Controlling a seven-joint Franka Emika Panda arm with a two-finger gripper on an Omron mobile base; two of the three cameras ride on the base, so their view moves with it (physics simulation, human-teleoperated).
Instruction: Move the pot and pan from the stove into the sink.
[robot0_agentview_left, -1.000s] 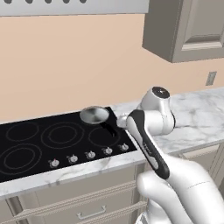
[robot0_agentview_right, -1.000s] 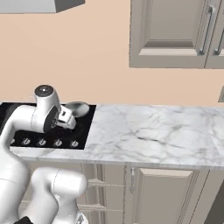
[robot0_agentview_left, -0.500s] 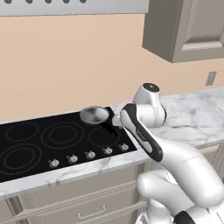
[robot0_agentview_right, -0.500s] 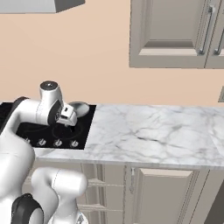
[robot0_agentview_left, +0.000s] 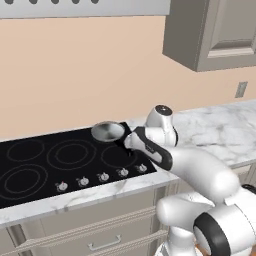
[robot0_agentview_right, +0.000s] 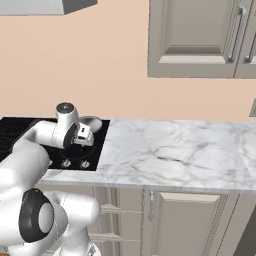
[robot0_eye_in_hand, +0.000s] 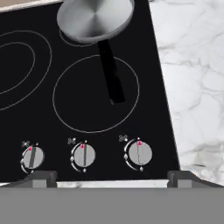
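The pan (robot0_eye_in_hand: 95, 16) is sitting at the top centre of the hand view on the stove (robot0_eye_in_hand: 39, 113), its black handle (robot0_eye_in_hand: 111, 72) reaching down across a ring burner (robot0_eye_in_hand: 96, 93). The gripper (robot0_eye_in_hand: 112, 177) is hanging above the knobs (robot0_eye_in_hand: 138, 153), jaws apart, tips showing at both lower corners. The marble bench (robot0_eye_in_hand: 192, 78) is lying at the right.

In the left base view, the pan (robot0_agentview_left: 107, 131) is resting at the stove's (robot0_agentview_left: 45, 167) back right corner.

Even, bright render (soft shadows)
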